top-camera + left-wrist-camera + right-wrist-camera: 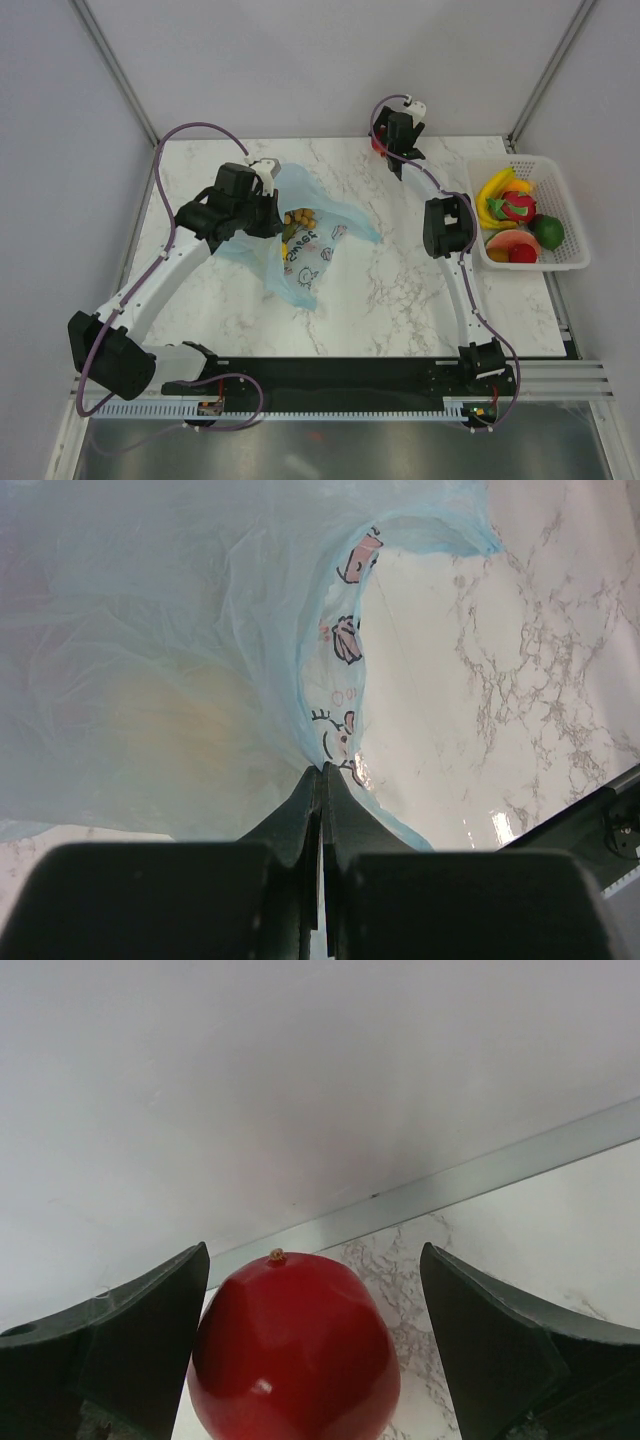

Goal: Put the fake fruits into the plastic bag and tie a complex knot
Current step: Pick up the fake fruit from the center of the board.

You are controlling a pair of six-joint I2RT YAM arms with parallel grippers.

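1. One tan cluster [298,217] lies inside the plastic bag [300,262], which sits left of centre on the marble table [400,290].
2. Left gripper [322,778] is pinched tight on the bag's rim, evidently to hold the mouth lifted for loading.
3. Right gripper [312,1260] stands wide apart astride a red round fruit [295,1350] at the table's far edge, not yet clamped. This is judged a pick-up approach.
4. Other fruits, bananas [492,195] among them, lie in the white basket [578,240] on the right, well apart from the bag.
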